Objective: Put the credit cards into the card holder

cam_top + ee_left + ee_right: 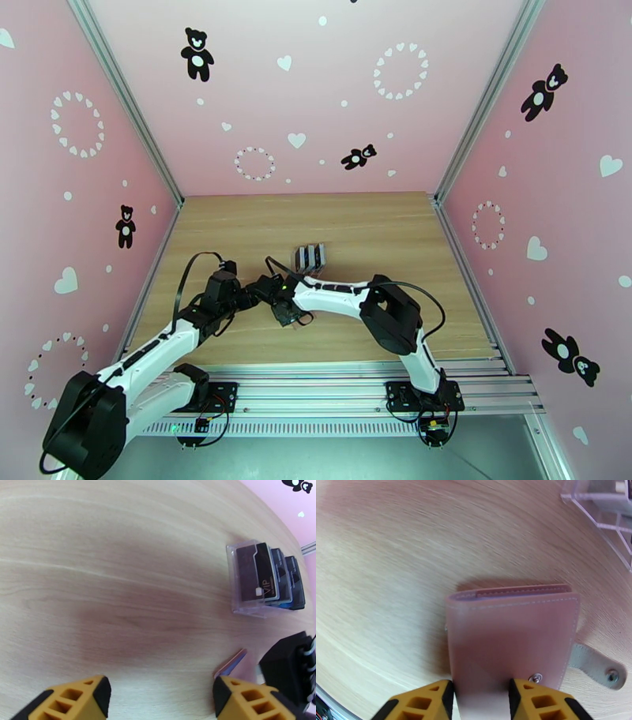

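Observation:
The card holder (pixel 513 638), a tan-pink wallet, lies closed on the wooden table with its snap tab (pixel 598 665) undone and sticking out to the right. My right gripper (pixel 478 689) stands open, its fingers over the wallet's left part, one at its left edge and the other over its face. In the left wrist view a thin pink edge of the card holder (pixel 231 663) shows beside the right arm's black wrist (pixel 288 665). The credit cards (pixel 256 576), dark-faced and one marked VIP, stand upright in a clear slotted stand (pixel 310 256). My left gripper (pixel 162 685) hangs open over bare wood with nothing between its fingers.
Both arms meet near the table's middle, left gripper (pixel 257 296) and right gripper (pixel 288 312) close together just in front of the stand. Pink walls close in the table on three sides. A corner of the clear stand (pixel 600 507) shows beyond the wallet.

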Motion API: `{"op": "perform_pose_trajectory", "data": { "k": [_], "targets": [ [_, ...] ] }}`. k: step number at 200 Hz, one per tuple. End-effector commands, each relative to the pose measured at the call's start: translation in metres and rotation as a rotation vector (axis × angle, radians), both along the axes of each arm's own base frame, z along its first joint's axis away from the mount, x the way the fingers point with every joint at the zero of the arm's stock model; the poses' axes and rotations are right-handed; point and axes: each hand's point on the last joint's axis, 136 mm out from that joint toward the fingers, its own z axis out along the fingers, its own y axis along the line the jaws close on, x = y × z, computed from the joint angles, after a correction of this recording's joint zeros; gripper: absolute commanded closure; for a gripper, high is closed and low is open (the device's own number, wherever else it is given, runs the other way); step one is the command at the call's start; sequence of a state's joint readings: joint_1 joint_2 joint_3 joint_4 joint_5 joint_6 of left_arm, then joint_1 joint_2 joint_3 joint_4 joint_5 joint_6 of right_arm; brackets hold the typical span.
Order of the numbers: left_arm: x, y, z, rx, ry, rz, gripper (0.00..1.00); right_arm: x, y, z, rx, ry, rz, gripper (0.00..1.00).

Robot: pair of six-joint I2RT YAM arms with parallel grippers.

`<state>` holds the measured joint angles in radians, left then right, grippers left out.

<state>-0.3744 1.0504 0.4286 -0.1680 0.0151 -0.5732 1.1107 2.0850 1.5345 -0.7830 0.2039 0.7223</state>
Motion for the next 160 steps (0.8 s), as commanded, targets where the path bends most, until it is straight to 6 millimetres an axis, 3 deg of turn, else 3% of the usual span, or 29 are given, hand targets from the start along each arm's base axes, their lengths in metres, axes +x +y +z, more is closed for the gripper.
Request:
{"op": "perform_pose_trajectory", "data": {
  "k": [1,47,91,110,137,160],
  "targets": [
    [0.005,-0.006,0.004,-0.032,-0.011,-0.022,0.26,0.0,-0.004,0.025,0.053,-0.008,-0.001,0.56],
    [0.006,-0.024,-0.007,-0.085,0.037,-0.086,0.25,0.008,-0.016,0.053,0.117,-0.024,-0.02,0.55],
    [-0.001,-0.043,-0.009,-0.167,0.049,-0.134,0.26,0.025,-0.048,0.073,0.153,-0.04,-0.048,0.57],
    [-0.007,-0.053,-0.009,-0.182,0.061,-0.153,0.28,0.03,-0.055,0.079,0.248,-0.017,-0.047,0.59],
    [-0.016,-0.066,-0.005,-0.221,0.085,-0.173,0.4,0.038,-0.069,0.083,0.338,0.003,-0.072,0.64],
    [-0.023,-0.076,0.0,-0.235,0.108,-0.193,0.41,0.037,-0.074,0.085,0.357,0.001,-0.076,0.65]
  ]
}}
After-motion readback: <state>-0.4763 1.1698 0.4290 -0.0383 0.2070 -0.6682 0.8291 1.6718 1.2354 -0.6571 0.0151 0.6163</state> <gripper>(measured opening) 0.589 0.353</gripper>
